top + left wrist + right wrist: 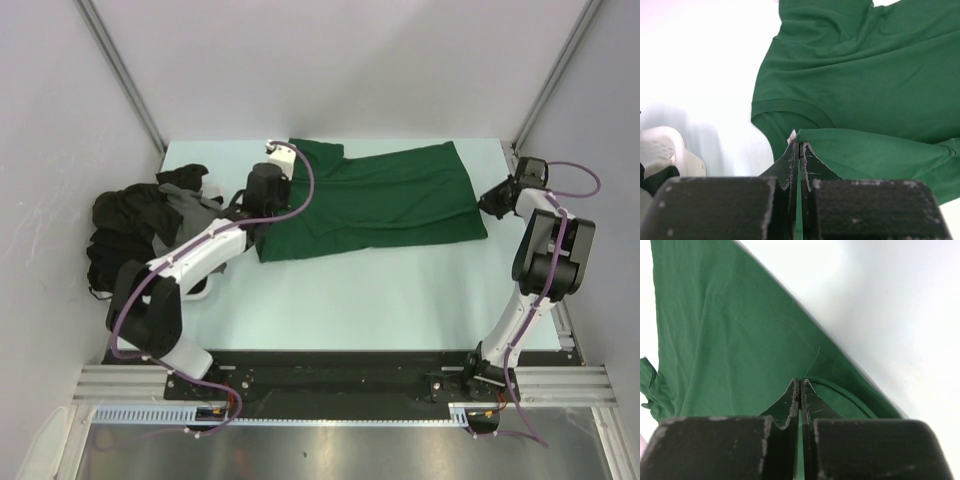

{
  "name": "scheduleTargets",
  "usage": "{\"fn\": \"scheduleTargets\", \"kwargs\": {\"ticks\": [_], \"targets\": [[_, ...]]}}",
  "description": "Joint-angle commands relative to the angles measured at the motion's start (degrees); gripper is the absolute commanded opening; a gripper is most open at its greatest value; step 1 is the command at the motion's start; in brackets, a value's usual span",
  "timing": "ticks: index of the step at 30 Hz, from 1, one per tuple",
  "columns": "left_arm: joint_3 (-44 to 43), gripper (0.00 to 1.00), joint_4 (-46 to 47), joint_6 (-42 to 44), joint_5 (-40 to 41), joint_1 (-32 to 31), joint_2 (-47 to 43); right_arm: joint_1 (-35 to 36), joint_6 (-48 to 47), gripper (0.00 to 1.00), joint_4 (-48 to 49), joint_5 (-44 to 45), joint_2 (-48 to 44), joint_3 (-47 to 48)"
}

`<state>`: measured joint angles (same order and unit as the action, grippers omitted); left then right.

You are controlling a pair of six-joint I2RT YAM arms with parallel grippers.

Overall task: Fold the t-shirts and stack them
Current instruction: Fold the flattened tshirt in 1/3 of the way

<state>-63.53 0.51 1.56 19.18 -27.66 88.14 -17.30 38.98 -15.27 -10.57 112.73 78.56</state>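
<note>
Green t-shirt (390, 195) spread flat, upper middle of the bench (400, 290); black and grey t-shirts (125, 225) heaped at left edge. Left pincer (799, 145) clamped on a green fold near the sleeve; right pincer (800, 385) clamped on the hem. Cloth looks light and limp, likely to sag; best gripped at hems and corners, pulled taut.

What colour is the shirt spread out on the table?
The t-shirt is plain dark green. The top external view shows it best.
</note>
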Motion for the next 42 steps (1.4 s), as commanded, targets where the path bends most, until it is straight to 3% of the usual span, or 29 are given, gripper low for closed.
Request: {"fn": "scheduleTargets", "kwargs": {"ticks": [1, 42], "targets": [[-3.9, 0.00, 2.7, 2.3, -1.9, 0.9, 2.0, 0.4, -0.2, 0.00, 1.6, 1.1, 1.4, 4.0], [-16.1, 0.00, 1.3, 3.0, 0.1, 4.1, 15.0, 0.7, 2.2, 0.00, 1.0, -0.8, 8.2, 8.8]]}}
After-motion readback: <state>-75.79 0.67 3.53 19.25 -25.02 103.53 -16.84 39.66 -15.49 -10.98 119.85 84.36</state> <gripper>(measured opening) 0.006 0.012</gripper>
